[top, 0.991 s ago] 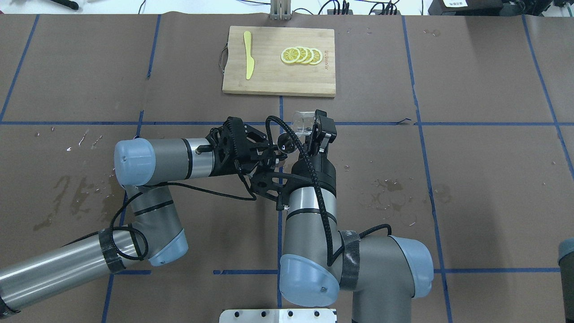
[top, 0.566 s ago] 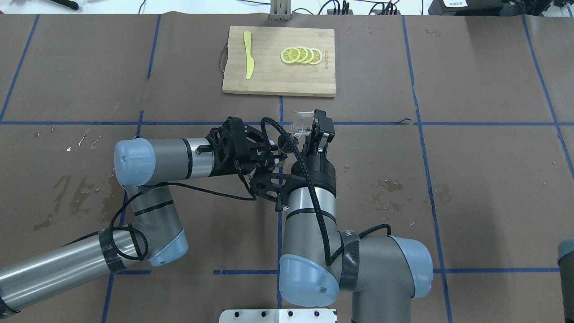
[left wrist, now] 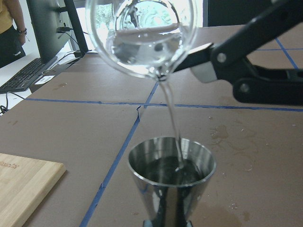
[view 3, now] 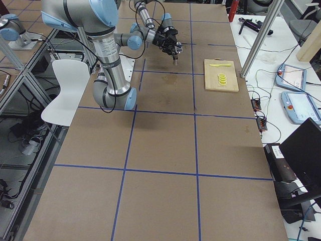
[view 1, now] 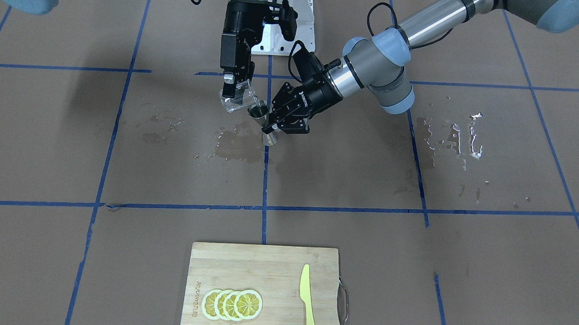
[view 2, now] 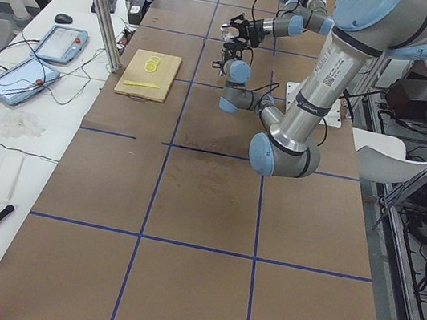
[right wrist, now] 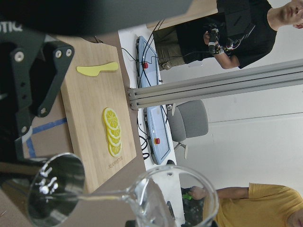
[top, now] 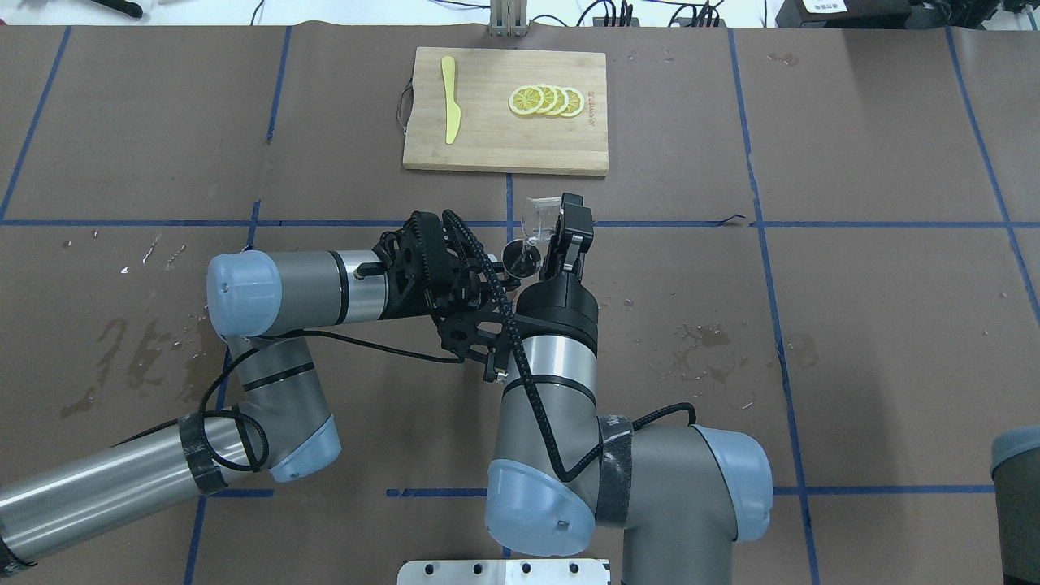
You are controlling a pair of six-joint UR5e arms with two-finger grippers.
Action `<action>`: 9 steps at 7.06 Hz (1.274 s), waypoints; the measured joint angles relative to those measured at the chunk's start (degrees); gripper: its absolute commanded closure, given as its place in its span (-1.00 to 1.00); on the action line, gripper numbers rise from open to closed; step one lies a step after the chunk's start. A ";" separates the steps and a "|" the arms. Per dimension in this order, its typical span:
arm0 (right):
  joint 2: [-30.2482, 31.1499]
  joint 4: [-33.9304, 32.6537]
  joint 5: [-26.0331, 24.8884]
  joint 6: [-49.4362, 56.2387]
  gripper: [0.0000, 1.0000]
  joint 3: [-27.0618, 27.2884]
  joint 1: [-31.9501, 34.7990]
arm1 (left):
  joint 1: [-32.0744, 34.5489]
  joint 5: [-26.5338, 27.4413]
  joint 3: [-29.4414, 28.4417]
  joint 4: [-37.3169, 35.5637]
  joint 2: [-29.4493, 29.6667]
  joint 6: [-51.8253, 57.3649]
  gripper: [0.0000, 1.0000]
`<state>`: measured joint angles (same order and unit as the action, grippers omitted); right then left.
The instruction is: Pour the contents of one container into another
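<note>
**Desk:** Where do things stand?

**Operator:** My right gripper (view 1: 232, 89) is clamped on the tilted beaker (left wrist: 142, 38). My left gripper (view 1: 277, 127) pinches the upright jigger (left wrist: 171, 182) near mid-table. The beaker's lip sits directly above the jigger's mouth, and the stream (left wrist: 170, 118) lands inside.

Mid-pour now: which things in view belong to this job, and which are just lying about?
In the job: clear glass beaker, tilted and pouring, held by the right end effector; shiny steel hourglass jigger, held by the left end effector.
Lying about: bamboo cutting board; yellow plastic knife; lemon slices.
</note>
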<state>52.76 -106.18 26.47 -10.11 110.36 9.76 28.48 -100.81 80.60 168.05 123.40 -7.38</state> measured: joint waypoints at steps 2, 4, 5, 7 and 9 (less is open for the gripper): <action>-0.06 -0.30 -0.06 0.11 1.00 -0.63 0.00 | 0.00 0.00 0.05 0.00 0.00 0.00 1.00; -0.13 -0.39 -0.21 0.85 1.00 -1.04 0.00 | 0.00 0.00 0.08 0.00 0.00 0.00 1.00; -0.28 -0.36 -0.19 1.13 1.00 -1.08 0.00 | 0.00 0.00 0.08 0.00 0.00 0.00 1.00; -0.59 -0.12 -0.10 1.12 1.00 -1.06 0.05 | 0.00 0.00 0.09 0.00 0.00 0.00 1.00; -0.46 1.62 0.50 -0.54 1.00 -0.47 0.36 | 0.00 0.00 0.09 0.00 0.00 0.00 1.00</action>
<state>52.30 -104.56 26.98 -10.66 109.89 10.12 28.48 -100.81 80.68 168.05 123.40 -7.38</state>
